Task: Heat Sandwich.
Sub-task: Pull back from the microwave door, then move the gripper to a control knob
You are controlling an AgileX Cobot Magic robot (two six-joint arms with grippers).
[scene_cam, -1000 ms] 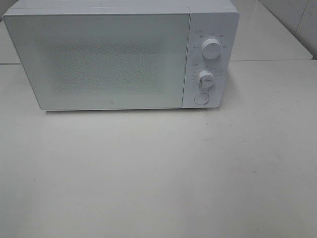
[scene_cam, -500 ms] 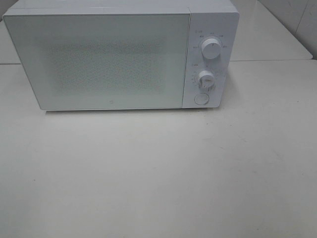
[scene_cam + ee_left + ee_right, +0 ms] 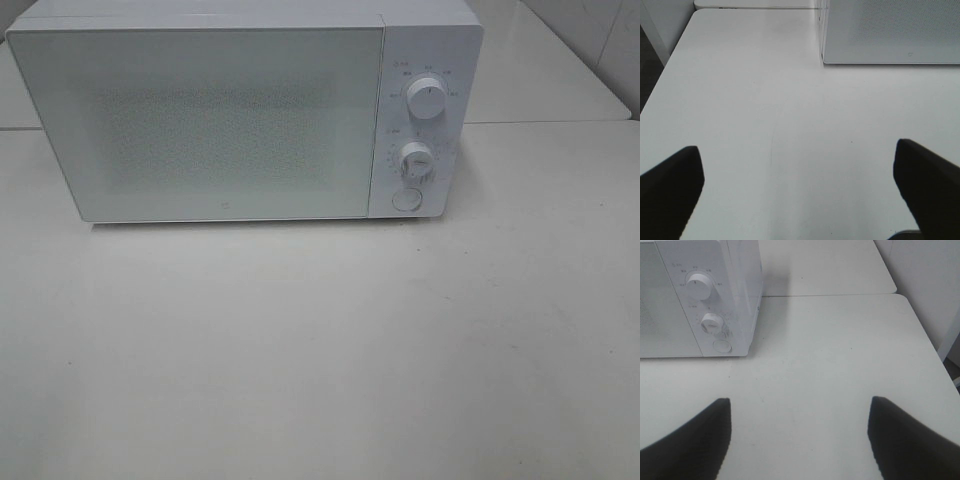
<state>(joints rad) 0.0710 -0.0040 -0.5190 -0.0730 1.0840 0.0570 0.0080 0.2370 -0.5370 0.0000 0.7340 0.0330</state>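
A white box-shaped microwave oven (image 3: 230,120) with smooth, glossy plastic walls stands at the back of a matte, off-white table top (image 3: 320,350). Its wide door (image 3: 200,125) is shut. The door is a flat pale panel, and its middle is a window with a fine speckled mesh that lets nothing inside be seen. On the narrow control strip at the right of the door there are a round white upper knob (image 3: 427,101), a round white lower knob (image 3: 416,161) with small printed marks around it, and under them a flat round button (image 3: 406,199). A second table top (image 3: 830,265) of the same pale material meets the first one along a thin dark seam beside the oven.

The left gripper (image 3: 796,147) hangs over the bare table in front of the oven's left corner. Its two dark, matte fingers (image 3: 670,190) stand wide apart and nothing is between them. The right gripper (image 3: 800,400) hangs over the table in front of the control strip, to its right. Its dark fingers (image 3: 910,440) are also spread wide and hold nothing.

The sandwich shows in none of the three views, so I cannot tell where it lies or how it stands to either gripper. No gripper touches the oven.
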